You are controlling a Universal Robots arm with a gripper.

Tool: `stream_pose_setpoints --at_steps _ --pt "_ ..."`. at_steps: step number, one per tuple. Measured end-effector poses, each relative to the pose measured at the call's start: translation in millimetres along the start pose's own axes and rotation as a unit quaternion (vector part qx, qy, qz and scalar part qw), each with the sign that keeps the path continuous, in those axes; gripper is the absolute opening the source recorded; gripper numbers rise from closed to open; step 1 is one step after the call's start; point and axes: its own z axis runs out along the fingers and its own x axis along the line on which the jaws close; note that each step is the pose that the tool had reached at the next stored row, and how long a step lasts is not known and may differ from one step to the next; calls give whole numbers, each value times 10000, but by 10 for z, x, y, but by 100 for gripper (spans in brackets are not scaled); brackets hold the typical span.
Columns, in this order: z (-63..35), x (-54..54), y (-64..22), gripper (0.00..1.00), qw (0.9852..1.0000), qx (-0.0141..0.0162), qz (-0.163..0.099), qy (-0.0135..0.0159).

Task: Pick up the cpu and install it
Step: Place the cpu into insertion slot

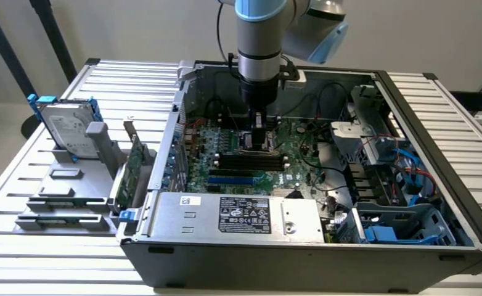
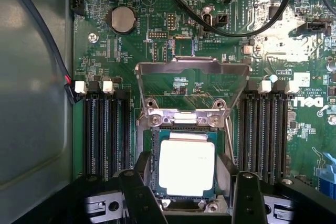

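A slatted metal surface (image 1: 438,111) carries an open computer case (image 1: 307,262) lying on its side, and the robot arm (image 1: 262,37) comes straight down into it, wrist vertical, over the middle of the green board (image 2: 173,19). On that board the hinged load plate (image 2: 191,66) of the socket stands swung up and back, leaving the socket uncovered. The cpu (image 2: 186,169) lies flat in the socket, silver top up; it looks seated rather than carried. Being square, it has no long axis to speak of, and its edges run parallel to the memory slots (image 2: 105,129) on either side. The fingers (image 2: 137,192) are spread wide and hold nothing. One stands to each side of the chip, so it lies directly between them, on the line along which they would close. That line runs across the chip from one bank of slots toward the other. The visible gaps suggest neither finger touches it.
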Motion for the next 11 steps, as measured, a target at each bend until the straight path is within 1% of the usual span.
stream_pose_setpoints --at_steps 7,9,11 --pt "27 0 -2 62 10000 1 0 4" --pt "31 0 -2 62 10000 1 1 19" --pt "33 0 -2 62 10000 2 3 44"
